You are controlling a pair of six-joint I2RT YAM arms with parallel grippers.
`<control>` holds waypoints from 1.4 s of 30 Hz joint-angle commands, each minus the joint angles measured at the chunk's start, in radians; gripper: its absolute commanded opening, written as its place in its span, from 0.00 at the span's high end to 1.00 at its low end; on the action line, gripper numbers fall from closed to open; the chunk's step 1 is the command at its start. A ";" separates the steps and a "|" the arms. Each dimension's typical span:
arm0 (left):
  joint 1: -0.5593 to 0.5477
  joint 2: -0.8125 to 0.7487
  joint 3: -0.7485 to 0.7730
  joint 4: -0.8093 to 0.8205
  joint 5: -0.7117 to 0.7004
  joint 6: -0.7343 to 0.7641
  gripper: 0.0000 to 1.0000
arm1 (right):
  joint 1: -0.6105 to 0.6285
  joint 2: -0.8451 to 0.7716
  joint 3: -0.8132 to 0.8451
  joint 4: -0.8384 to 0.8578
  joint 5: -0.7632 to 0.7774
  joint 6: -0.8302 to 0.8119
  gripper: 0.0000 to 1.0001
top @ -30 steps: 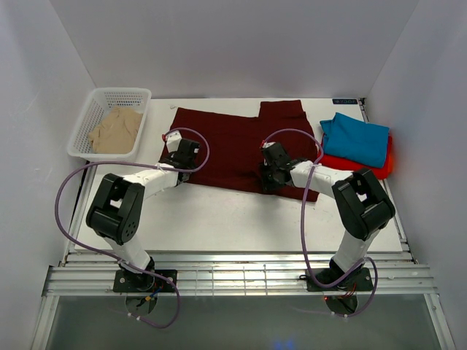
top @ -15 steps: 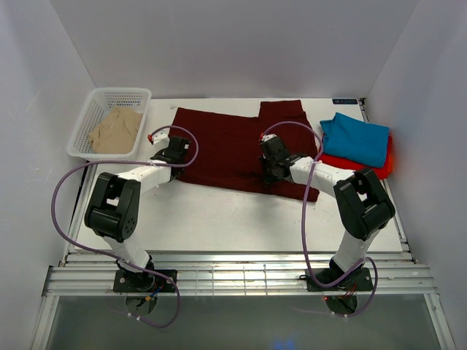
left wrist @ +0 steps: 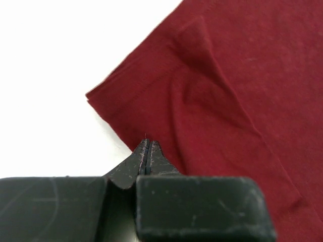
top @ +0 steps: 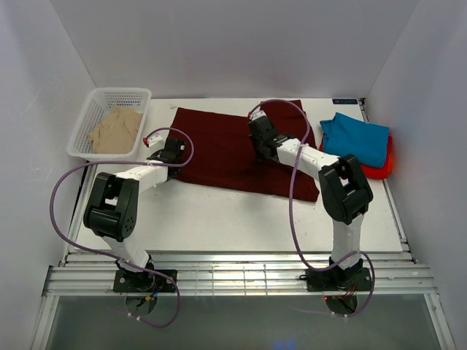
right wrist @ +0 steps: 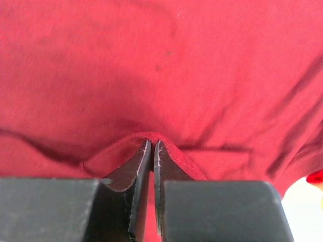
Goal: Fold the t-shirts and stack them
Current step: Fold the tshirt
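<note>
The dark maroon t-shirt (top: 219, 149) lies spread across the middle of the table. My left gripper (top: 172, 148) is shut at its left edge, and the left wrist view shows the jaw tips (left wrist: 146, 143) over the edge of the maroon cloth (left wrist: 227, 91). My right gripper (top: 257, 130) sits over the shirt's right half. In the right wrist view it is shut (right wrist: 152, 142) on a raised fold of the maroon cloth (right wrist: 161, 60). A folded teal-blue t-shirt (top: 357, 138) rests on a red-orange one (top: 376, 171) at the right. The beige t-shirt (top: 115, 130) lies in the basket.
A white mesh basket (top: 120, 93) stands at the back left corner. White walls close in the table at the back and both sides. Purple cables loop from both arms over the near part of the table (top: 219, 219).
The right gripper closed on the maroon shirt and moved toward the back of the table, drawing cloth with it. The left gripper shifted a little left, still shut.
</note>
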 commanded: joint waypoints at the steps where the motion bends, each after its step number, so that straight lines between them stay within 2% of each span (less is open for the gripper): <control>1: 0.025 -0.001 -0.003 -0.017 0.010 -0.016 1.00 | -0.006 0.061 0.101 -0.011 0.079 -0.079 0.92; 7: 0.032 -0.012 -0.013 -0.016 0.016 -0.008 1.00 | -0.020 0.198 0.240 -0.006 0.174 -0.159 0.92; 9: 0.033 -0.011 -0.013 -0.016 0.016 -0.005 1.00 | -0.023 0.222 0.285 -0.004 0.183 -0.174 0.86; 10: 0.033 -0.009 -0.011 -0.016 0.016 0.001 1.00 | -0.027 0.244 0.297 -0.001 0.194 -0.176 0.75; 11: 0.033 -0.008 -0.010 -0.017 0.016 0.002 1.00 | -0.030 0.249 0.308 -0.004 0.201 -0.171 0.75; 13: 0.033 -0.003 -0.005 -0.017 0.013 0.004 1.00 | -0.043 0.244 0.307 -0.001 0.211 -0.145 0.50; 14: 0.035 0.000 -0.002 -0.019 0.012 0.002 1.00 | -0.047 0.218 0.291 0.009 0.221 -0.136 0.23; 15: 0.038 0.008 0.001 -0.019 0.009 0.002 1.00 | -0.049 0.195 0.268 0.047 0.235 -0.130 0.20; 18: 0.052 0.025 0.015 -0.034 0.007 -0.001 1.00 | -0.047 0.085 0.146 0.109 0.264 -0.137 0.18; 22: 0.076 0.052 0.023 -0.046 0.035 -0.005 1.00 | -0.049 -0.050 0.003 0.094 0.278 -0.119 0.17; 26: 0.087 0.068 0.024 -0.050 0.053 -0.007 1.00 | -0.053 -0.089 -0.055 -0.023 0.294 -0.052 0.19; 31: 0.090 0.064 0.016 -0.050 0.064 -0.005 1.00 | -0.072 -0.155 -0.163 -0.041 0.274 -0.010 0.22; 38: 0.093 0.042 0.013 -0.051 0.081 -0.001 1.00 | -0.112 -0.152 -0.233 -0.047 0.251 -0.002 0.39; 42: 0.093 0.031 0.013 -0.054 0.082 -0.001 1.00 | -0.139 -0.143 -0.266 -0.044 0.254 -0.002 0.42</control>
